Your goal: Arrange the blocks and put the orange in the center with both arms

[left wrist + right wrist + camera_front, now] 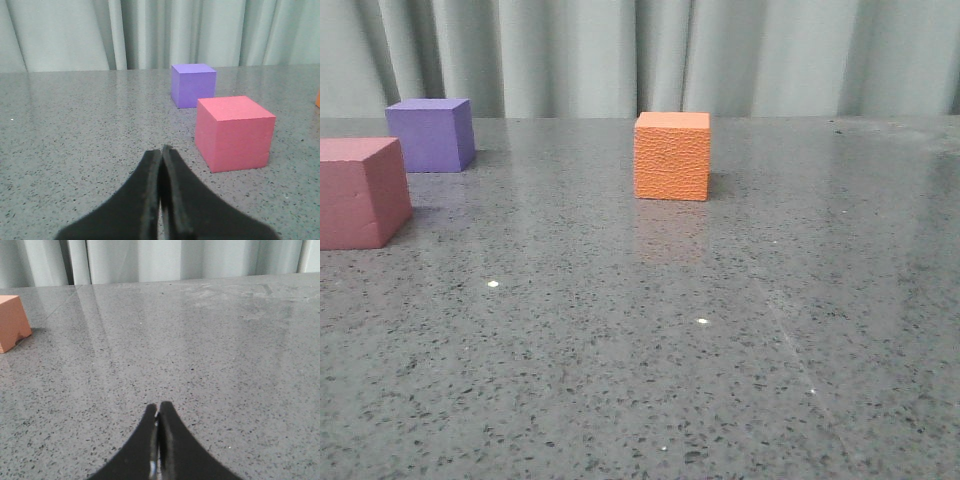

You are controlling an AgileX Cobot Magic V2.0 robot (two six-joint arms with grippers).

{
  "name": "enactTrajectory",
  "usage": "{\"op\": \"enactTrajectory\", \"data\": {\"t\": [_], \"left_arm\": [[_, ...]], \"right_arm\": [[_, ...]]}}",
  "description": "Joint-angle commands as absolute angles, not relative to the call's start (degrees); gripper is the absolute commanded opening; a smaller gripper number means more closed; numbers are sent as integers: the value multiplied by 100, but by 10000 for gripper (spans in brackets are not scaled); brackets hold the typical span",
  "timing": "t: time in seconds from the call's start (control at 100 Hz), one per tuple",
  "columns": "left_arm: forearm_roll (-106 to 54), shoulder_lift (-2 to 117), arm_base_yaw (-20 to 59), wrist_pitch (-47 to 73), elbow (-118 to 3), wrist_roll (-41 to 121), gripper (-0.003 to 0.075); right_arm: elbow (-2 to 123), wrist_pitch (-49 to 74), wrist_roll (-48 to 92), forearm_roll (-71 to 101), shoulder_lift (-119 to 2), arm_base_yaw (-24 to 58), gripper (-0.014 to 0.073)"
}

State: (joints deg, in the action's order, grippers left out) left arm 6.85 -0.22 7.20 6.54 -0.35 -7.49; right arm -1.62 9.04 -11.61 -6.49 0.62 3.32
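Note:
The orange cube (672, 156) stands on the grey table near the middle, far side. The purple cube (431, 134) stands at the far left, and the pink-red cube (360, 192) is nearer, at the left edge of the front view. My left gripper (161, 150) is shut and empty; the pink-red cube (233, 132) is close ahead and beside it, the purple cube (193, 84) behind that. My right gripper (158, 407) is shut and empty; the orange cube (11, 322) shows at that view's edge. Neither gripper shows in the front view.
The speckled grey table (720, 340) runs back to a pale curtain (620, 55) along its far edge. A sliver of the orange cube (318, 98) shows at the edge of the left wrist view.

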Motion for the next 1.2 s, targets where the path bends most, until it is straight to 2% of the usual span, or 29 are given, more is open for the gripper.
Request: {"op": "enactTrajectory", "data": {"t": [0.0,0.77,0.93,1.02,1.11,1.19], "left_arm": [[637,-213,761,193,282,-783,-19],[637,-213,761,116,282,-783,-19],[535,-213,761,-1263,282,-795,-19],[-348,-213,761,-2088,179,-1065,-19],[-1122,-116,761,-1729,-214,-1079,-19],[-1173,150,761,-1237,-711,-1079,-19]], "right_arm": [[-79,390,-1113,-663,199,306,-67],[-79,390,-1113,-663,199,306,-67],[-79,390,-1113,-663,199,306,-67],[-79,390,-1113,-663,199,306,-67],[-79,390,-1113,-663,199,306,-67],[-79,390,-1113,-663,199,306,-67]]}}
